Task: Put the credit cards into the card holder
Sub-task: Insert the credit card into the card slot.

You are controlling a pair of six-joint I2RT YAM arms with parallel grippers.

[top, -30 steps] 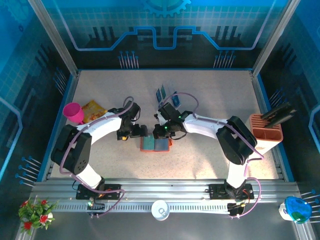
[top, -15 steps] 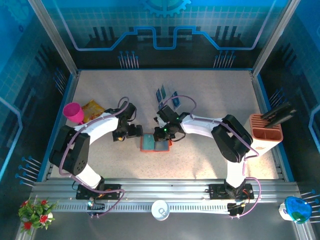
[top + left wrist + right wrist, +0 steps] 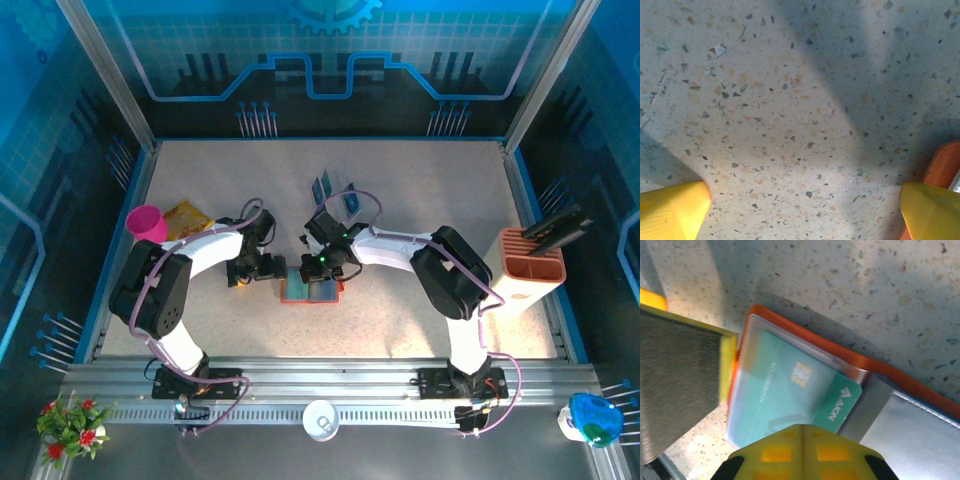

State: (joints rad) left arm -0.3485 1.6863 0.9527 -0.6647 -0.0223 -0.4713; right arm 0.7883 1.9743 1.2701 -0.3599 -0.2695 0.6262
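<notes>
Though open flat, card holder (image 3: 303, 291) lengthwise left-right

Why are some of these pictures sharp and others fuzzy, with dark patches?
Top external view: sharp and evenly lit, blue light tinting the walls. Left wrist view: a soft shadow crosses the tabletop; the yellow fingertips at the bottom corners are blurred. Right wrist view: the teal card is readable in the orange card holder, the near yellow fingertip out of focus.
</notes>
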